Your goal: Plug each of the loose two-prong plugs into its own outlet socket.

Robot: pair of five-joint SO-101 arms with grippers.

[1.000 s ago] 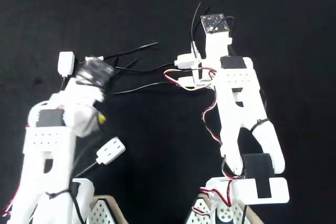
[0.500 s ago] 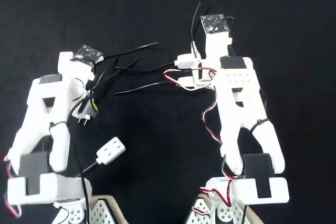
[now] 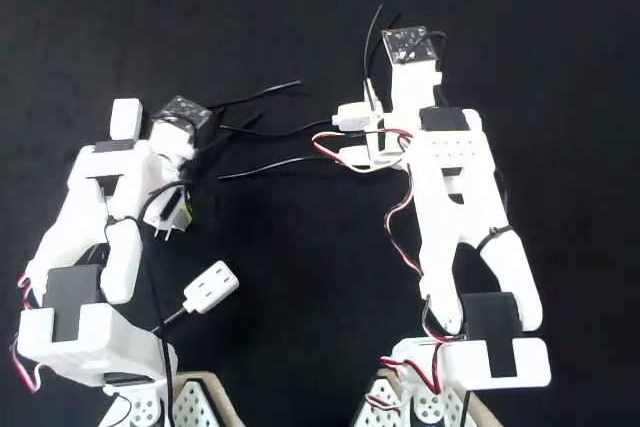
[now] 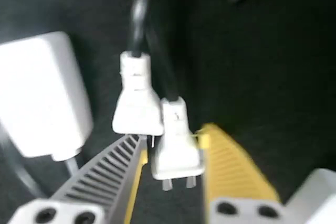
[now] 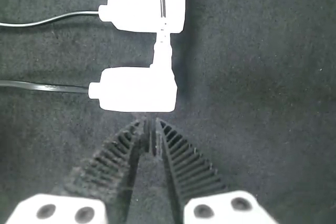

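My left gripper (image 4: 170, 142) is closing on a white two-prong plug (image 4: 176, 148), its prongs pointing back at the wrist camera. A second white plug (image 4: 137, 109) on a black cord lies against it. From above, this gripper (image 3: 172, 215) has the plug (image 3: 166, 229) between its fingers down at the mat, near a white outlet block (image 3: 127, 119). A white outlet socket (image 3: 210, 287) lies closer to the arm bases. My right gripper (image 5: 151, 124) is shut on nothing, above the mat by a white corded plug body (image 5: 134, 90), which is joined to another white body (image 5: 142, 9).
Black cords (image 3: 265, 132) run across the black mat (image 3: 300, 237) between the two arms. The right arm's red and white wires (image 3: 345, 152) loop beside its gripper (image 3: 372, 147). Open mat lies at the far side and to the right.
The left arm swung back from the white outlet block and is now closing on the plug down at the mat, prongs showing. The right arm has kept still.
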